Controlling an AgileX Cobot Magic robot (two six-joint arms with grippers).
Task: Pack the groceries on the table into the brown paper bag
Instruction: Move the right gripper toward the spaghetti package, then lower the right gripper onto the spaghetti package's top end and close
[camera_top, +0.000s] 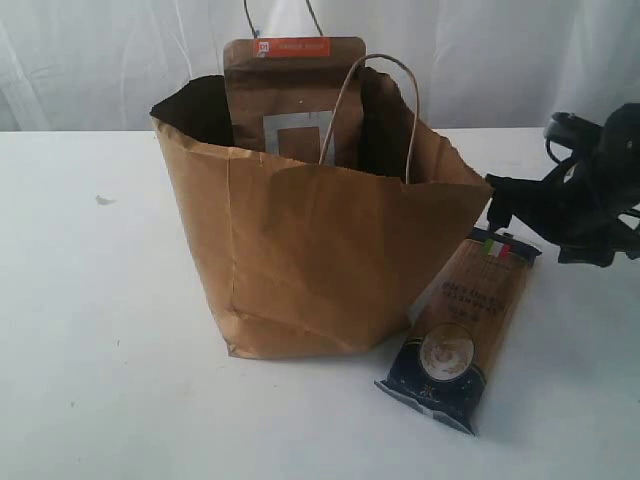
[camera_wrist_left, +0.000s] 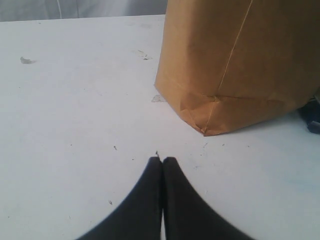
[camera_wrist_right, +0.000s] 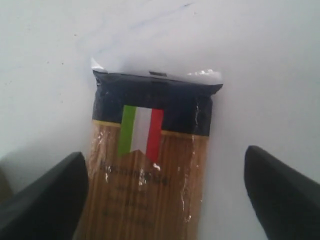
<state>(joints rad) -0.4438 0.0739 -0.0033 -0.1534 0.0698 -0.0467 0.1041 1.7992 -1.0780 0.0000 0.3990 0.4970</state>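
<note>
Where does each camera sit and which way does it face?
Exterior view: off the arms, facing the brown paper bag across the table; right claw at one edge.
Left wrist view: low over the table, facing the bag's base; shut left claw shows.
Right wrist view: above the spaghetti pack, looking down; open right claw flanks it.
Shared: exterior and right wrist both show that pack.

The brown paper bag (camera_top: 320, 250) is showing plain tan kraft. The brown kraft pouch (camera_top: 293, 100) is wearing darker brown, with an orange-red top strip and a pale grey square. The spaghetti pack (camera_top: 465, 335) is displaying navy ends, a golden-tan middle, a green-white-red flag and a gold emblem. The table (camera_top: 90, 330) is looking plain white, the right gripper (camera_wrist_right: 162, 156) black.
</note>
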